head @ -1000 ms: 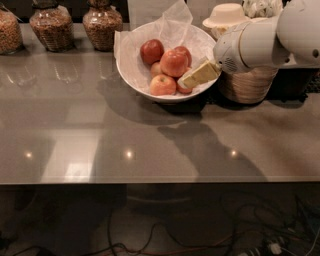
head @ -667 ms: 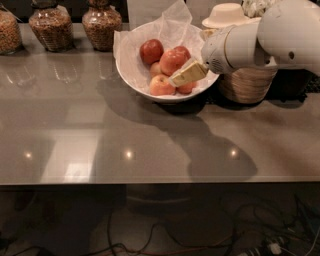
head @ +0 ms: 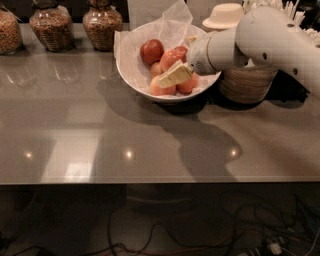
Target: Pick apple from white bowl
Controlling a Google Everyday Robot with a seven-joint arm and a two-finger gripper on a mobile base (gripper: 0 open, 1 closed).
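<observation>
Cream-coloured gripper (head: 171, 78), mounted on a thick white robot arm (head: 270, 40), reaches in from the upper right of the frame and hangs low inside the large round glossy white bowl (head: 131, 75). Its tip sits right at a cluster of red apples (head: 151, 51). The gripper is open, and it does not have hold of any fruit.

The bowl stands at the upper centre of the frame on a smooth grey tabletop (head: 150, 145), and crinkled white tissue paper (head: 175, 20) rises above its back rim. The apples lie together in the bowl's middle, and the gripper covers part of the front ones.

Just right of the bowl, partly behind the arm, is a round woven basket (head: 247, 85). A stack of cream paper bowls (head: 225, 15) sits behind it. Three round glass jars of brown dry goods (head: 50, 25) line the upper left edge. Dark cables (head: 150, 240) trail across the floor along the bottom of the frame.
</observation>
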